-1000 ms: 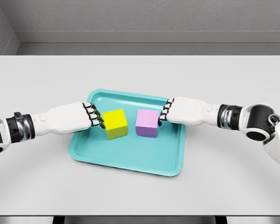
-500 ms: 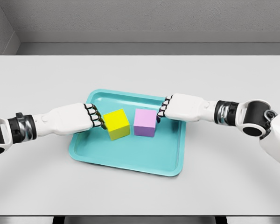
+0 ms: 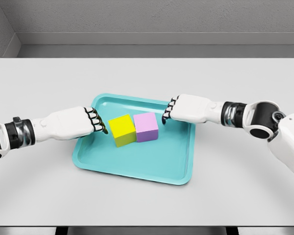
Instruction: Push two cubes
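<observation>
A shallow teal rectangular plastic tray (image 3: 137, 164) lies in the middle of the pale grey bench (image 3: 147, 78). Inside it, near the centre, a yellow cube (image 3: 122, 130) and a lilac cube (image 3: 146, 127) sit side by side, faces touching. The left hand (image 3: 76, 122) reaches in over the tray's left rim, its fingers (image 3: 99, 128) curled into a fist holding nothing, knuckles just beside the yellow cube. The right hand (image 3: 188, 107) hovers over the tray's far right corner, fingers likewise curled and empty, slightly apart from the lilac cube.
</observation>
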{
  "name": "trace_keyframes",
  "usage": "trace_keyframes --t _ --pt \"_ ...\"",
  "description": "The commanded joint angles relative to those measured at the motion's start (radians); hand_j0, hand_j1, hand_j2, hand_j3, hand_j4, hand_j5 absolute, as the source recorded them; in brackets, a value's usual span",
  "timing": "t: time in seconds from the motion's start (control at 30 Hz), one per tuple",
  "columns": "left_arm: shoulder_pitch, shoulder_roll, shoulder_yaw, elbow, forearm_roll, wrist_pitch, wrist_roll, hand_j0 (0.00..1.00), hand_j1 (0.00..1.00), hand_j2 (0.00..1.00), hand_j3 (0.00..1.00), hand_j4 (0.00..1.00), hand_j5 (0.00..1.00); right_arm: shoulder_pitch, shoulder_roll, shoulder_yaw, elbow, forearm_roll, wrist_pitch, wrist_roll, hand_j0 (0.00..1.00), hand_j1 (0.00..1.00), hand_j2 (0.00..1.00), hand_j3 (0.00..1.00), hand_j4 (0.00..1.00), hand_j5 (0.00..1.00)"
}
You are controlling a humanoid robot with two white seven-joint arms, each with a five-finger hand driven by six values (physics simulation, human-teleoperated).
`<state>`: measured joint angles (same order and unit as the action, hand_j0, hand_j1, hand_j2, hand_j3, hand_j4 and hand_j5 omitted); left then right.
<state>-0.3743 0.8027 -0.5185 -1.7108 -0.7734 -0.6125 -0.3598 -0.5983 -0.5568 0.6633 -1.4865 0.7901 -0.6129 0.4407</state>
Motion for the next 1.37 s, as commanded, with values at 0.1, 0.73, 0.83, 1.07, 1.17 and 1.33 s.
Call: trace_keyframes --t 0.1,0.73,0.83,1.07,1.17,1.33 --pt "-0.002 0.001 0.003 0.003 0.005 0.002 0.001 0.74 0.74 0.74 0.74 0.74 0.74 -0.009 0.012 -0.001 0.003 -0.005 0.002 0.001 0.62 0.62 0.62 0.62 0.62 0.62" --pt "0.000 0.110 0.064 0.019 0.013 0.002 0.007 0.82 0.82 0.82 0.82 0.82 0.82 -0.051 0.064 0.027 0.060 0.017 0.002 0.000 0.62 0.62 0.62 0.62 0.62 0.62" --pt "0.002 0.127 0.066 0.019 0.022 0.002 0.009 0.84 0.84 0.84 0.84 0.84 0.84 -0.072 0.018 0.021 0.071 0.008 0.002 -0.002 0.63 0.63 0.63 0.63 0.63 0.63" --pt "0.005 0.231 0.094 0.023 0.095 0.002 0.009 1.00 1.00 1.00 1.00 1.00 1.00 0.146 -0.204 -0.567 -0.152 -0.218 0.002 -0.010 1.00 1.00 1.00 1.00 1.00 1.00" --pt "0.008 0.254 0.121 0.030 0.115 0.002 0.009 1.00 1.00 1.00 1.00 1.00 1.00 0.227 -0.193 -0.587 -0.144 -0.224 0.002 -0.011 1.00 1.00 1.00 1.00 1.00 1.00" --pt "0.028 0.260 0.152 0.040 0.115 0.002 0.009 1.00 1.00 1.00 1.00 1.00 1.00 0.270 -0.186 -0.588 -0.143 -0.224 0.002 -0.010 1.00 1.00 1.00 1.00 1.00 1.00"
